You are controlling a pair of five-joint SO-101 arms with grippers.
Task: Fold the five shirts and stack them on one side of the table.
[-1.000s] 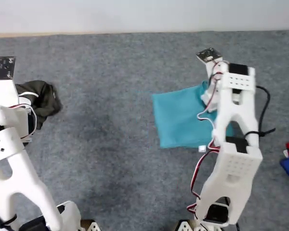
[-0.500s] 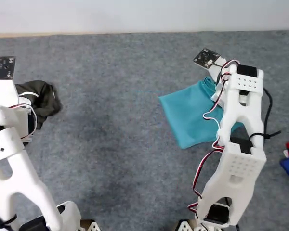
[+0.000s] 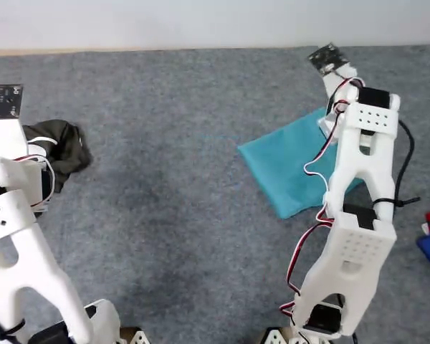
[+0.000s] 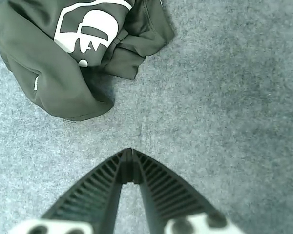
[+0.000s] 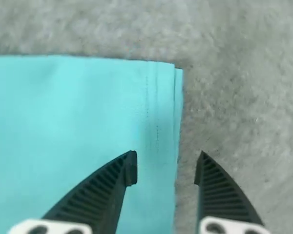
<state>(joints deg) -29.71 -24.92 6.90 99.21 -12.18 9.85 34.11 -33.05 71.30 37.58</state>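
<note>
Grey carpet (image 3: 172,215): teal shirt (image 3: 287,168) looks folded, right of centre; dark shirt (image 3: 64,147) crumpled at left edge. No stack yet, most work left. Right gripper (image 5: 163,170) parted over teal hem; left gripper (image 4: 132,168) closed, empty.

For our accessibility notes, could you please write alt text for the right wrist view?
The right arm's open gripper hangs over the edge of a folded turquoise cloth shirt, its stitched hem lying between the two black ribbed tips. Grey carpet-like table covering lies beyond the shirt's edge.
</note>
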